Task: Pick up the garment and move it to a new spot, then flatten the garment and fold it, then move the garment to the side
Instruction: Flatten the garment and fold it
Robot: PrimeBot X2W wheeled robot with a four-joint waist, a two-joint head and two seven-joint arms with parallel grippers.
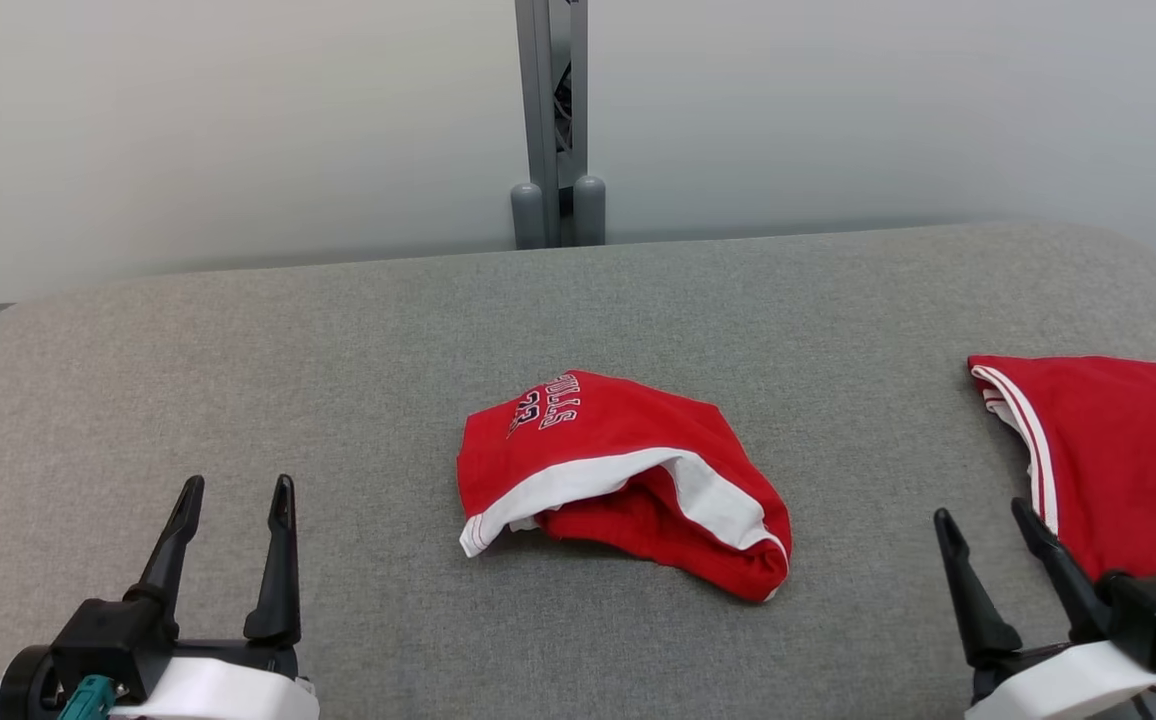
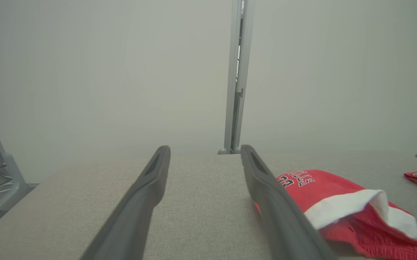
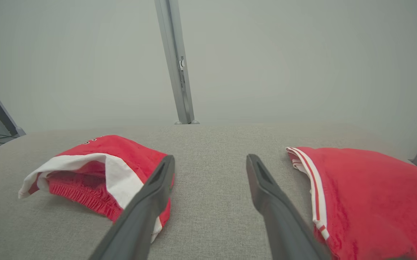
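Red cloth with a white band, the garment [image 1: 628, 480] lies crumpled near the middle of the grey fabric table [image 1: 338, 350], with its printed lettering on the side toward the far edge. The left gripper [image 1: 238, 487] sits at the near left, its jaws spread wide and holding nothing, well apart from the garment. The right gripper [image 1: 983, 514] sits at the near right, its jaws equally wide and empty. It points between the garment and a second red piece [image 1: 1118, 450] with white stripes, which lies flatter at the table's right edge. Its outer finger does not touch that piece. A grey post [image 1: 550, 120] stands behind the table's far edge against a pale wall [image 1: 188, 130].
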